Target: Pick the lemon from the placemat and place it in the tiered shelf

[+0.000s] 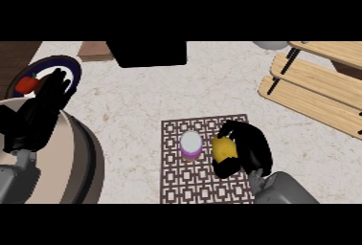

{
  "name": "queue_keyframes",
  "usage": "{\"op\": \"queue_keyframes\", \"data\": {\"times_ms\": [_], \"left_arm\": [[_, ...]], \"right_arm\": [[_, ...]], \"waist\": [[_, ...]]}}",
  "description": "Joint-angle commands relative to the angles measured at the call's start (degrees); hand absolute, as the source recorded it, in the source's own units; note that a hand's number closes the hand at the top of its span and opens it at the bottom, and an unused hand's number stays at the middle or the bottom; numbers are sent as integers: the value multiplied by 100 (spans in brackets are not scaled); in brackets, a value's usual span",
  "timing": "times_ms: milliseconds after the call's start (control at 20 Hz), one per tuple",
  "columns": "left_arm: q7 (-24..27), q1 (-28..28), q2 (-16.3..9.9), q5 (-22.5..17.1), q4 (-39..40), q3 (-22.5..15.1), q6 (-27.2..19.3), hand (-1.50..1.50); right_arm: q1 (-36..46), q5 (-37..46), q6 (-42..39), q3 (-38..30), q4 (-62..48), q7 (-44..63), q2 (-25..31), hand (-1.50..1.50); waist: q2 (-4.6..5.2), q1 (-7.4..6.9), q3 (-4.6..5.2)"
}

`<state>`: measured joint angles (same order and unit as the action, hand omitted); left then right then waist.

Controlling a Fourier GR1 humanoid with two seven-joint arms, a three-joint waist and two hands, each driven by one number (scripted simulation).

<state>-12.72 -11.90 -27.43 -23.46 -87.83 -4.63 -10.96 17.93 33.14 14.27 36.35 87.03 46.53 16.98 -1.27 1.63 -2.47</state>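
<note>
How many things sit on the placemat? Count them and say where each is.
2. The lemon lies at the placemat's right side, with the right hand curled round it. A purple-and-white cup-like object stands just left of it. The hand may hide something more.

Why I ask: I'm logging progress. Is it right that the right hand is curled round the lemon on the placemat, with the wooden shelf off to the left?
Not quite. The head view shows the shelf at the right, not the left. The rest holds: the right hand curls round the lemon on the placemat.
</note>
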Motion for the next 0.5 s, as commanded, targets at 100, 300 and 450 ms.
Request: {"op": "queue_keyframes", "data": {"times_ms": [100,300,450], "left_arm": [[-385,874,318,-17,718,-306,-107,0],[-378,1008,226,5,652,-288,-24,0],[-382,951,259,-24,714,-206,-70,0]], "right_arm": [[373,533,450,-632,761,593,263,150],[818,1058,355,-982,1184,1169,493,150],[1093,1176,35,-1299,1576,1618,635,150]], "waist": [[74,127,271],[40,123,283],[36,222,292]]}}
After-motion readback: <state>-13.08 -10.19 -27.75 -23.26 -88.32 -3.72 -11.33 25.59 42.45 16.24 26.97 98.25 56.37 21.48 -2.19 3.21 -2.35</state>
